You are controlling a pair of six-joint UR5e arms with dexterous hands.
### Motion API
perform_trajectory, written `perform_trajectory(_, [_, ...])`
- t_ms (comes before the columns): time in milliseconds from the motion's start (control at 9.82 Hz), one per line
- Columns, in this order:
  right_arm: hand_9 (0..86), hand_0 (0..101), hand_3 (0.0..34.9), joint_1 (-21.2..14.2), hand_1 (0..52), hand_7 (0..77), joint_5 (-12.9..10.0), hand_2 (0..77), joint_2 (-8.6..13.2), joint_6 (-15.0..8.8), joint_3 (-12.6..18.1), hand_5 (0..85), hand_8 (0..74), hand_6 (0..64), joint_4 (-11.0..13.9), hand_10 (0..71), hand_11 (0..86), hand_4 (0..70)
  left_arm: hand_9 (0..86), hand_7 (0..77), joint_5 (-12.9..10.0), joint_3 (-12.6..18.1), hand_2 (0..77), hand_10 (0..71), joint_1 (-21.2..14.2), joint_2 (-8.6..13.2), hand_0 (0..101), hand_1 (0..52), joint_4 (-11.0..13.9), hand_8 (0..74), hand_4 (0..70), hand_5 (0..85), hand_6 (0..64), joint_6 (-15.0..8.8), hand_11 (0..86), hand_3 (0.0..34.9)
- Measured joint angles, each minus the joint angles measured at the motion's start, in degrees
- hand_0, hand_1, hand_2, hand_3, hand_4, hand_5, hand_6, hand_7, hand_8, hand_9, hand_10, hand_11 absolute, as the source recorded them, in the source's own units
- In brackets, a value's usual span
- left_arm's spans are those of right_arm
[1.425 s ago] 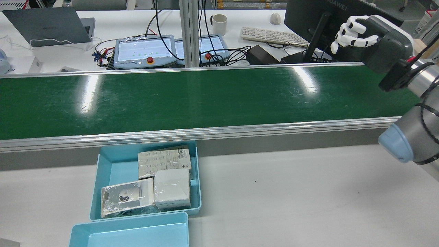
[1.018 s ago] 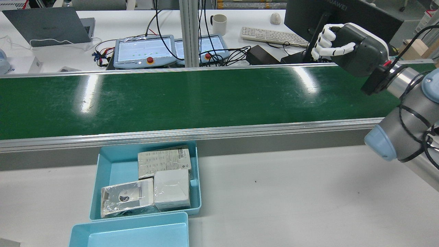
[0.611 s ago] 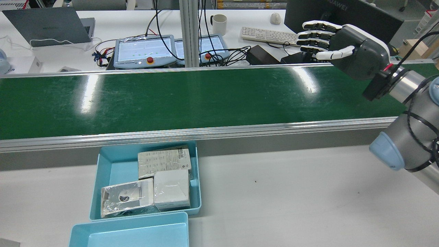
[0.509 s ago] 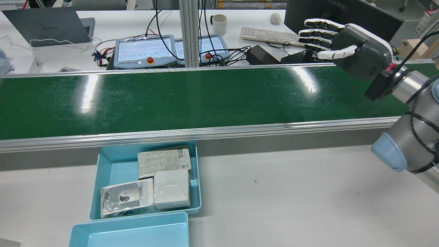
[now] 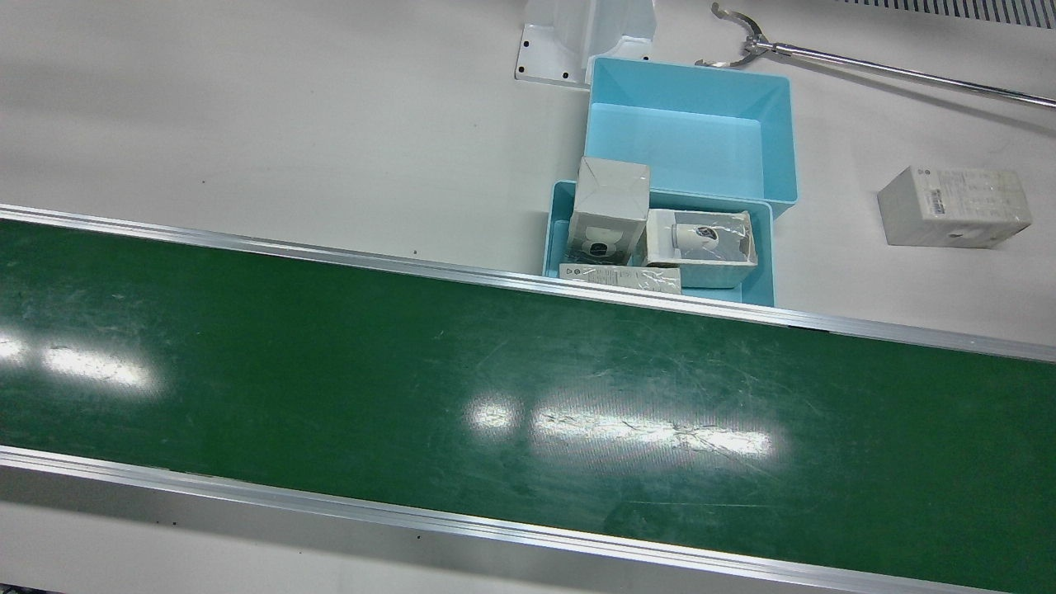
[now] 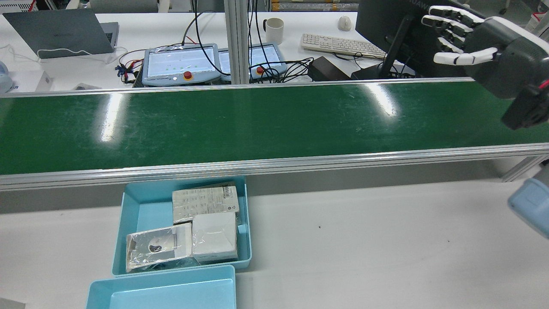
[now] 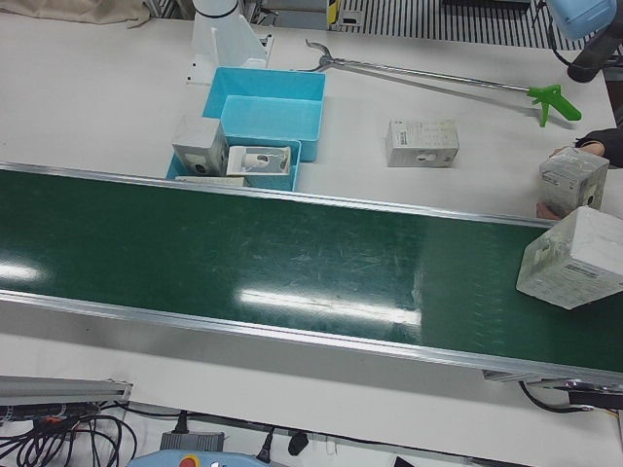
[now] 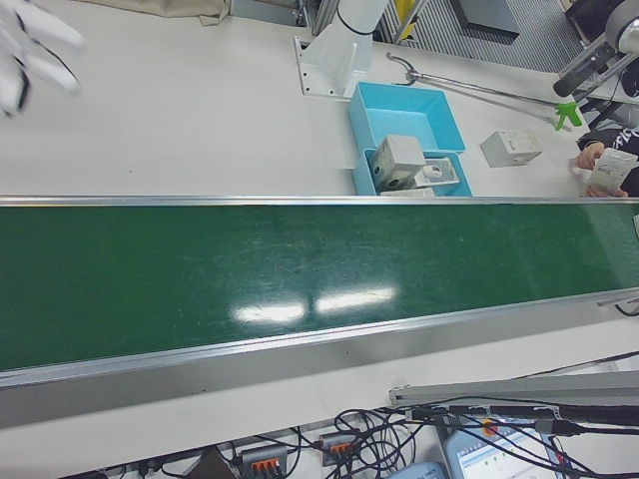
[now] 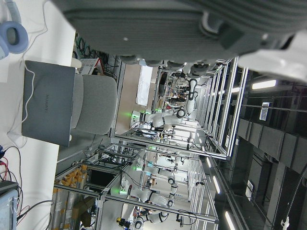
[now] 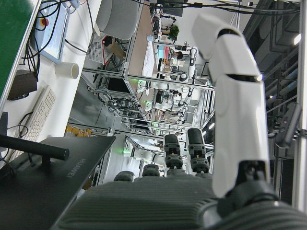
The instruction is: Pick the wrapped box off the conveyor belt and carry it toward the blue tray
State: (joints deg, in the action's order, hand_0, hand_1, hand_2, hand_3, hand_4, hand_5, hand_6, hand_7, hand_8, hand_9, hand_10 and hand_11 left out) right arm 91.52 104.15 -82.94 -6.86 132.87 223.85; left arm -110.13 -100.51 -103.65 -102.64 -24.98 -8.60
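Note:
A wrapped white box (image 7: 574, 258) lies at the far right end of the green conveyor belt (image 7: 243, 263) in the left-front view. The belt (image 6: 257, 124) is bare in the rear view. My right hand (image 6: 480, 47) is open with fingers spread, held high over the belt's far edge at the right, far from the box. One of its fingers (image 10: 235, 96) fills the right hand view. The blue tray (image 6: 141, 214) below the belt's near rail holds three wrapped boxes. Of my left hand, the dark body (image 9: 182, 28) shows, with fingertips at its edge and a blurred thumb.
A second, empty blue tray (image 6: 163, 292) adjoins the first. A loose white box (image 5: 953, 206) and a long grabber tool (image 7: 438, 78) lie on the white table. A person's hand holds another box (image 7: 572, 180) by the belt's end. Monitor, keyboard and cables stand behind the belt.
My right hand uncurled from a loose fist to spread fingers. It swung left along the belt's far edge, then drew back right and upward.

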Motion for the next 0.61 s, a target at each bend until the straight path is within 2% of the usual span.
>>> perform_trajectory(102, [2.2, 49, 2.6, 6.1, 20.7, 14.7, 5.9, 25.6, 0.5, 0.6, 0.4, 26.2, 1.6, 0.0, 0.5, 0.0, 1.1, 2.2, 0.0, 0.0, 0.0, 0.0, 0.5, 0.0, 0.0, 0.0, 0, 0.0, 0.0, 0.0, 0.0, 1.1, 0.0, 0.0, 0.0, 0.0])
perform_trajectory(204, [3.8, 49, 2.6, 8.8, 20.7, 14.7, 8.9, 25.6, 1.4, 0.9, 0.6, 26.7, 0.0, 0.0, 0.3, 1.6, 2.7, 2.2, 0.0, 0.0, 0.0, 0.0, 0.5, 0.0, 0.0, 0.0, 0, 0.0, 0.0, 0.0, 0.0, 1.1, 0.0, 0.0, 0.0, 0.0])
perform_trajectory(305, [3.8, 49, 2.7, 9.1, 20.7, 14.7, 10.3, 26.2, 2.5, 1.1, 0.6, 26.7, 0.0, 0.0, -0.5, 1.6, 7.6, 2.2, 0.0, 0.0, 0.0, 0.0, 0.5, 0.0, 0.0, 0.0, 0, 0.0, 0.0, 0.5, 0.0, 1.1, 0.0, 0.0, 0.0, 0.0])
perform_trajectory(407, [4.4, 47, 0.0, 7.5, 14.7, 10.9, 10.9, 15.8, 3.8, 1.3, 0.5, 21.3, 0.0, 0.0, -2.2, 3.8, 7.6, 2.2, 0.0, 0.0, 0.0, 0.0, 0.5, 0.0, 0.0, 0.0, 0, 0.0, 0.0, 0.5, 0.0, 1.1, 0.0, 0.0, 0.0, 0.0])
perform_trajectory(509, [7.1, 47, 0.0, 4.6, 15.3, 10.9, 11.2, 15.8, 5.2, 1.6, 0.3, 20.2, 0.0, 1.1, -4.5, 8.7, 14.2, 3.8, 0.0, 0.0, 0.0, 0.0, 0.5, 0.0, 0.0, 0.0, 0, 0.0, 0.0, 0.0, 0.0, 1.1, 0.0, 0.0, 0.0, 0.0])
perform_trajectory(611, [7.1, 47, 0.0, 2.4, 15.3, 10.9, 11.4, 15.8, 6.0, 1.9, -0.2, 20.2, 0.0, 1.1, -6.2, 8.7, 14.2, 3.8, 0.0, 0.0, 0.0, 0.0, 0.5, 0.0, 0.0, 0.0, 0, 0.0, 0.0, 0.0, 0.0, 1.1, 0.0, 0.0, 0.0, 0.0])
